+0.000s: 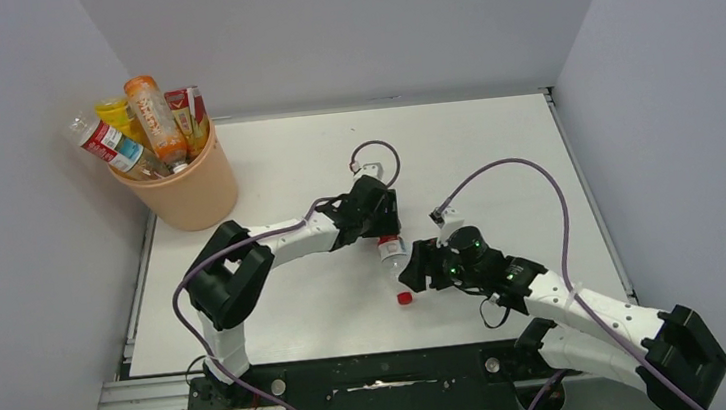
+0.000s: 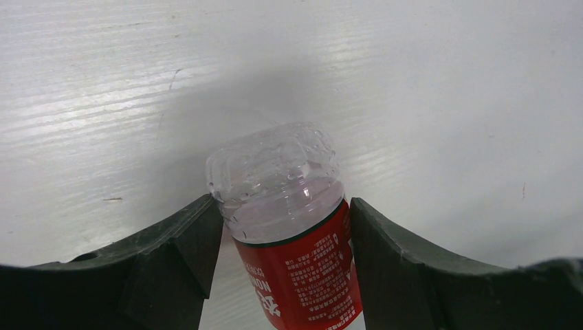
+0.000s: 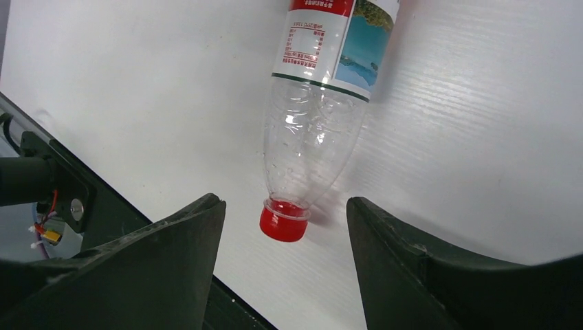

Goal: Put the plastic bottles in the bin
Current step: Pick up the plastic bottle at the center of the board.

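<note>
The bin [image 1: 187, 197] stands at the table's [image 1: 495, 152] far-left corner with several bottles [image 1: 155, 120] in it, while a lone bottle [image 1: 395, 262] is held over mid-table by the left gripper [image 1: 381, 228], beside the right gripper [image 1: 416, 278].

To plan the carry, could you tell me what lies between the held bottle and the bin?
In the top view, only the left arm's forearm crosses above that stretch; the table between bottle and bin shows nothing else.

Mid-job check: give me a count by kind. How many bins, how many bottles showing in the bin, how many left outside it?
Bin: 1
Bottles showing in it: 4
Bottle outside it: 1
Total: 6; any bottles deeper in the bin are hidden.
</note>
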`<state>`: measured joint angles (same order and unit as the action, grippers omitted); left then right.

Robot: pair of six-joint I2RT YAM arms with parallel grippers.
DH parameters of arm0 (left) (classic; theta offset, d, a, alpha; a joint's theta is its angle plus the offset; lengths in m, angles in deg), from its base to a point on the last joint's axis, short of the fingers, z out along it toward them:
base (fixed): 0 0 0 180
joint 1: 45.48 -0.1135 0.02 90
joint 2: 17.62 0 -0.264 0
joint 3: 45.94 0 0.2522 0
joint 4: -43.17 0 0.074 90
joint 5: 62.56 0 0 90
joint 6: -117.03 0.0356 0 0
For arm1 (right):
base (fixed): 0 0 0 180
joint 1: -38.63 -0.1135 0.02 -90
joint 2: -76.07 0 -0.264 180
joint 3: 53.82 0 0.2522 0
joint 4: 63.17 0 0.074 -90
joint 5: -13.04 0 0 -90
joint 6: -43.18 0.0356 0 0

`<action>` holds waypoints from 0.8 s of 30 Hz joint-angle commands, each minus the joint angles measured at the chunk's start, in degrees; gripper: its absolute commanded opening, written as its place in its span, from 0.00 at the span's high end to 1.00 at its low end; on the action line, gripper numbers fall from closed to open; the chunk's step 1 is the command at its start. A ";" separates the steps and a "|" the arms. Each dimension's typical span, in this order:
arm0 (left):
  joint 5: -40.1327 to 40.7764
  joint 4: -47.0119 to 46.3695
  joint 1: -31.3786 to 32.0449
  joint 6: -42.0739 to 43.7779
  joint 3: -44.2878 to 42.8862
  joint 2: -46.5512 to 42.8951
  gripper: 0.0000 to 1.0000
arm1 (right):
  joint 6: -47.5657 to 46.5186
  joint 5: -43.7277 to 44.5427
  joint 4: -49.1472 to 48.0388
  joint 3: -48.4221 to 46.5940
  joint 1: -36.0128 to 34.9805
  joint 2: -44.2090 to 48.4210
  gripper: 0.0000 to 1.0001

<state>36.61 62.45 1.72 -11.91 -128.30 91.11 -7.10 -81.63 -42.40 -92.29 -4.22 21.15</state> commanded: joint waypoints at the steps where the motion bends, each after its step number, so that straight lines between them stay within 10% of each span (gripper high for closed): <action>1: 1.32 2.04 -1.28 4.07 -2.93 -4.14 0.56 | 0.06 2.62 2.90 -3.01 -0.43 4.59 0.33; 13: 6.08 8.17 -7.58 15.12 -11.08 -11.56 0.56 | -0.66 4.46 6.88 -5.67 -0.38 8.92 0.31; 24: -0.41 9.81 -27.86 21.86 -23.43 -20.83 0.56 | -1.61 3.89 6.91 -7.61 -0.22 4.29 0.31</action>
<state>38.90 72.48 -20.66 6.40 -145.30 76.16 -7.77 -78.43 -33.16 -97.38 -4.22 26.29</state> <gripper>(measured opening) 0.618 0.690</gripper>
